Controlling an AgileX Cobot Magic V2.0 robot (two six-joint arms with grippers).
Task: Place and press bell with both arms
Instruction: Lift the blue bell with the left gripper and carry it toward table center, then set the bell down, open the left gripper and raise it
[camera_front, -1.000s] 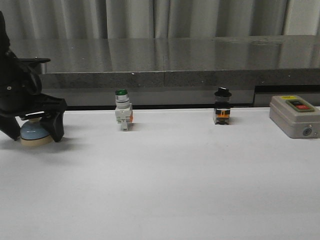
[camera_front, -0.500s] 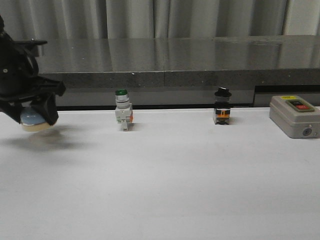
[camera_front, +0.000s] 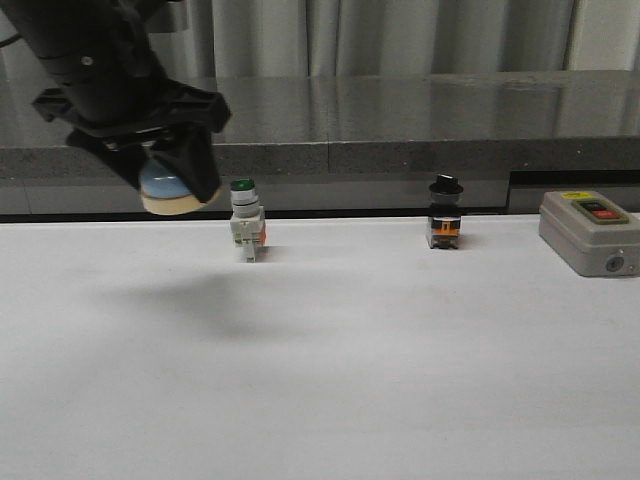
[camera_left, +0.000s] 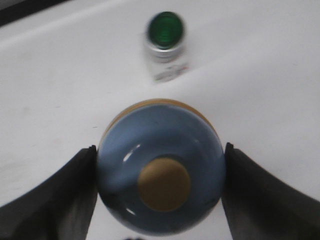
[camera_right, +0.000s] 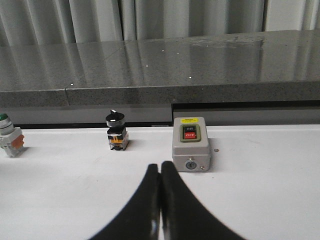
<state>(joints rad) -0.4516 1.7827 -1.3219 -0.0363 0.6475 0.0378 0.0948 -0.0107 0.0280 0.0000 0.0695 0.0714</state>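
Observation:
My left gripper (camera_front: 172, 186) is shut on the bell (camera_front: 166, 186), a light-blue dome with a cream base, and holds it in the air above the white table, just left of the green-capped switch. In the left wrist view the bell (camera_left: 161, 167) fills the space between my two black fingers (camera_left: 55, 195), its cream push-button facing the camera. My right gripper (camera_right: 160, 167) is shut and empty, its fingertips well above the table, pointing nearly level toward the grey box. It does not show in the front view.
A green-capped white switch (camera_front: 245, 222) stands at the table's back, left of centre. A black-knobbed selector switch (camera_front: 444, 214) stands at the back right. A grey box with a red button (camera_front: 588, 231) sits at the far right. A dark stone ledge (camera_front: 400, 120) runs behind the table.
My left gripper has lifted the bell off the table at the far left and carried it up and to the right, close to the green-capped switch.

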